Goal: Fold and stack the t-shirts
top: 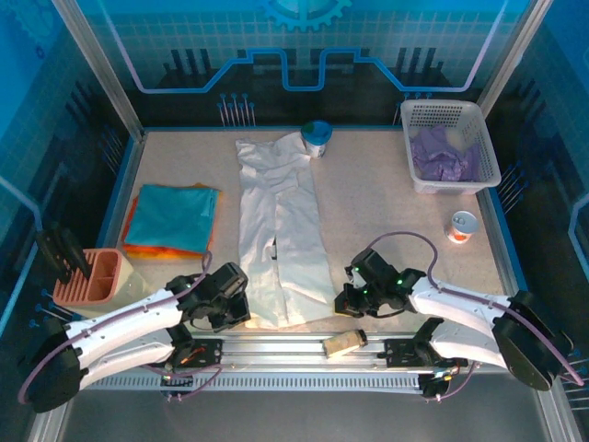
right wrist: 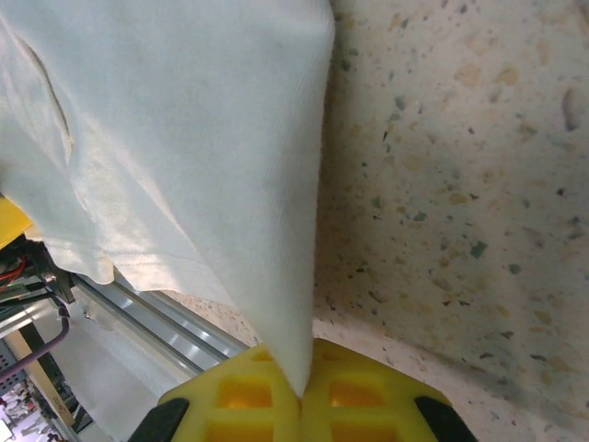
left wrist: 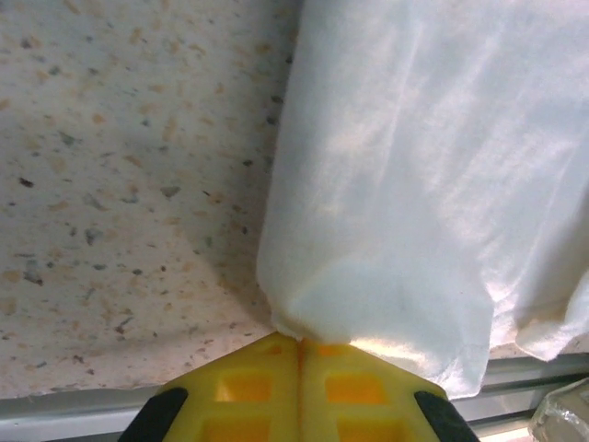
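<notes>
Left jaws: pressed together, pinching the near-left corner of the white shirt [left wrist: 414, 184]. Right jaws: pressed together on its near-right folded edge [right wrist: 184, 138].

Edges, room:
- White shirt [top: 276, 230] lies as 1 long strip down mid-table, far end to near end. The near hem is just beside the metal rail [top: 276, 345].
- Bare table [top: 386, 203] right of the strip, wide, out to the cup [top: 463, 226] and basket [top: 488, 157].
- Narrower bare strip on its left, up to the teal shirt [top: 172, 216], which is folded flat on the orange shirt [top: 156, 250]. Pink tray [top: 92, 276] near the table's left edge.

Hard to make out:
- From above, both pinched corners sit under the wrists.
- Orange shirt is mostly covered by the teal one.
- Purple shirt [top: 442, 152] is bunched in the basket, partly behind its lattice wall.
- Blue-topped tub [top: 317, 138] at the strip's far-right corner; touching or just beside, cannot tell.

Pose: left arm [top: 120, 331] and right arm [top: 460, 308] both lie low, angled inward, wrists at the strip's 2 near corners.
</notes>
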Controlling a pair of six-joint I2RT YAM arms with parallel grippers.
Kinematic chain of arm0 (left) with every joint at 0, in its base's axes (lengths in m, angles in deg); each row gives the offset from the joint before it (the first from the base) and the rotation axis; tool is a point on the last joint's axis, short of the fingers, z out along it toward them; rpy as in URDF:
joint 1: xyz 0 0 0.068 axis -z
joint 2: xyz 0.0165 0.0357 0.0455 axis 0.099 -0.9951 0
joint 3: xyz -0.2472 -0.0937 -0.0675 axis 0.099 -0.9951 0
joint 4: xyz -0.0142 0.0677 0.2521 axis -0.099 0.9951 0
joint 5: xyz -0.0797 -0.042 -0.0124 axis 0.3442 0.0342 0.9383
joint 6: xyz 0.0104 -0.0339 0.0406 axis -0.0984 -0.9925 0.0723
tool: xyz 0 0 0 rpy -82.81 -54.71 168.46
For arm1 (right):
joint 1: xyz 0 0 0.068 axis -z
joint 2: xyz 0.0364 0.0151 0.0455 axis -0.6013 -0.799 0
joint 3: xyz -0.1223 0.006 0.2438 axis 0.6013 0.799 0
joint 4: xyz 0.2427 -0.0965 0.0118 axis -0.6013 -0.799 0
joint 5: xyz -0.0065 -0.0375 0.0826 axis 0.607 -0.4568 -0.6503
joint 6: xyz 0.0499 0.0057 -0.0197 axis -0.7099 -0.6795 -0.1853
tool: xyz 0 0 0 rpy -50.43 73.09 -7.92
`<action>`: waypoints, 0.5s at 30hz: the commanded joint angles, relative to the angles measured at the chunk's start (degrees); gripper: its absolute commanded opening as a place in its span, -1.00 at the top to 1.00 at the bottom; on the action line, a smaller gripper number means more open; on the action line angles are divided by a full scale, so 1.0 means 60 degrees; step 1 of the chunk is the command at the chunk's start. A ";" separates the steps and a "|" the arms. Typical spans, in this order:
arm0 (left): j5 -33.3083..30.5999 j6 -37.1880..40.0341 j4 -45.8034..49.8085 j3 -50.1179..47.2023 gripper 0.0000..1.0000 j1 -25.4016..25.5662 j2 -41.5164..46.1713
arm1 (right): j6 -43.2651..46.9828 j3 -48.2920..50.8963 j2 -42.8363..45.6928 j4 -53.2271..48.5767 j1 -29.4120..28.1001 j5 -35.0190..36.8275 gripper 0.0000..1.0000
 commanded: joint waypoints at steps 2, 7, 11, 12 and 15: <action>-0.0212 -0.0368 0.0279 0.0453 0.95 0.0573 0.0100 | -0.0391 0.0025 0.0259 -0.0862 -0.0364 0.0043 1.00; -0.0422 -0.1037 0.0742 0.0786 1.00 0.1539 0.0340 | -0.0775 -0.0160 0.0981 -0.1848 -0.0813 0.0337 1.00; -0.0769 -0.1569 0.1042 0.1282 1.00 0.2339 0.0177 | -0.1187 -0.0139 0.1849 -0.2579 -0.1046 0.0740 1.00; -0.0786 -0.1542 0.1077 0.1385 1.00 0.2375 0.0081 | -0.1240 -0.0175 0.2049 -0.2707 -0.1037 0.0873 1.00; -0.0920 -0.1363 0.1104 0.1684 1.00 0.2365 -0.0237 | -0.1128 -0.0385 0.2416 -0.2994 -0.0816 0.1074 1.00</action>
